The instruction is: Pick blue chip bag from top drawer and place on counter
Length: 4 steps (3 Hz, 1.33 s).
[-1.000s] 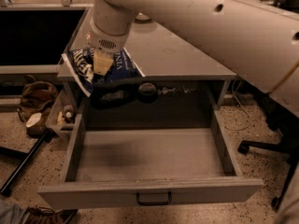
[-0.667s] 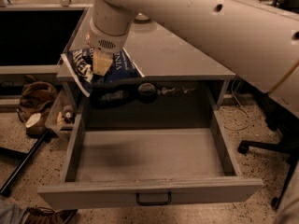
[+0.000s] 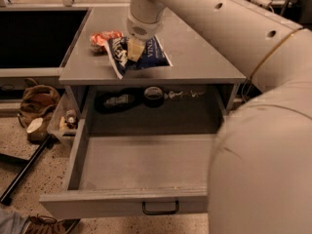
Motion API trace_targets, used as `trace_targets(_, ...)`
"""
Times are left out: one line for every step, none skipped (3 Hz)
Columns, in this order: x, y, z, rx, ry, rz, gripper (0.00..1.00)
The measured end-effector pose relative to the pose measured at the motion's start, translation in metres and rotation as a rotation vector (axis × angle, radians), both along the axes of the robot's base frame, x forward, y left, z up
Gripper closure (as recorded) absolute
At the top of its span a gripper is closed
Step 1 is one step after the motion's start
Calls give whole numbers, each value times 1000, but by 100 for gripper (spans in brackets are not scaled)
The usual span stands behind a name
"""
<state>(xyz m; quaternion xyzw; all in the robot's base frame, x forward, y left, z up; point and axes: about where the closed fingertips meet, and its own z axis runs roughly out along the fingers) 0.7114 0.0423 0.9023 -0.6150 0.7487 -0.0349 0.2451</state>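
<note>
The blue chip bag is dark navy with white lettering and is held above the counter near its front edge, with its left edge curled up. My gripper comes down from the arm above and is shut on the bag's middle. The top drawer is pulled wide open below the counter and holds nothing. Its black handle sits at the middle of the front panel.
A small orange-red snack bag lies on the counter just left of the blue bag. Dark items sit in the recess behind the drawer. A black-topped bench stands at left. A bag and clutter lie on the floor.
The blue chip bag, held at the counter's front left corner before, has moved with my gripper farther over the counter and is now held above it.
</note>
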Motion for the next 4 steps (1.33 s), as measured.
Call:
trace_targets(47, -38, -30, 4, 60, -137, 100)
trace_targets(55, -45, -40, 13, 84, -160, 100)
trace_targets(55, -45, -40, 13, 84, -160, 81)
trace_targets(55, -45, -40, 13, 84, -160, 59)
